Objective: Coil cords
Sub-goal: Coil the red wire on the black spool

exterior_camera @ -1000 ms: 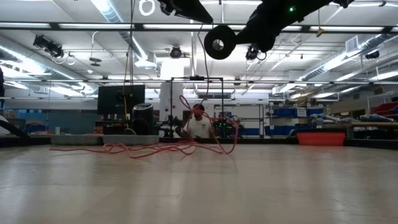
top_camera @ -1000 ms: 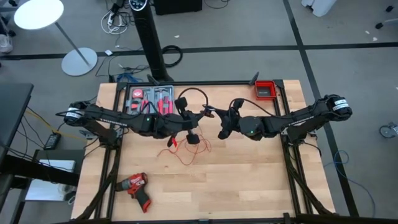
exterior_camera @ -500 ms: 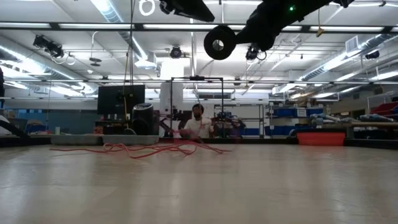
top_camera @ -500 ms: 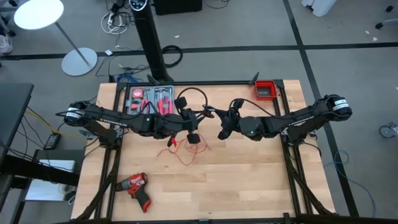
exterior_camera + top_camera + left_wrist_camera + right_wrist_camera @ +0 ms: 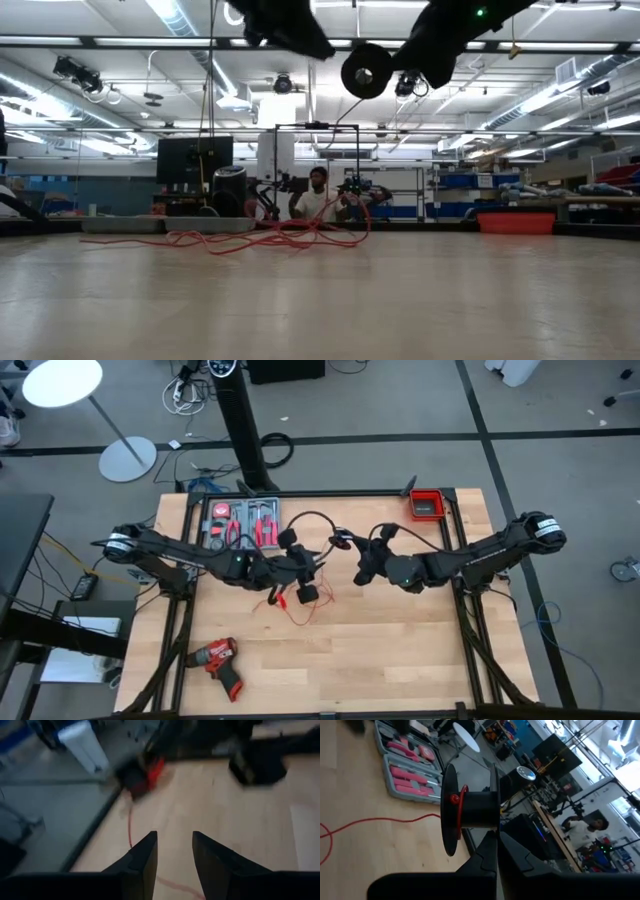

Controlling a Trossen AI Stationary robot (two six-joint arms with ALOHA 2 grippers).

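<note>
Loose red wire (image 5: 300, 603) lies in slack loops on the wooden table (image 5: 400, 650) near the middle, under and just in front of the left gripper (image 5: 312, 572). No single long axis; in the low view the tangle (image 5: 270, 238) spreads mostly sideways across the table, with a few loops standing up. One strand runs off toward the right gripper (image 5: 496, 840).

Left gripper: fingers (image 5: 142, 857) spread apart, nothing between them, held above the table. A stretch of red wire (image 5: 129, 827) shows on the boards beyond them.

Right gripper: fingers pressed together on the rim of a black spool (image 5: 470, 810), held in the air. Spool axle lies roughly level; a red wire end (image 5: 457, 807) sits at one flange. Low view shows the spool's round flange (image 5: 367, 70) face-on.

Black cable (image 5: 310, 518) arcs between the arms; its ends are hidden by them.

Grey tool case (image 5: 238, 520), red-handled tools, at the far edge. Red bin (image 5: 427, 505) at the far right corner. Drill (image 5: 217, 660) near the front left.

Person (image 5: 318, 200) beyond the table, partly hidden by the wire.
</note>
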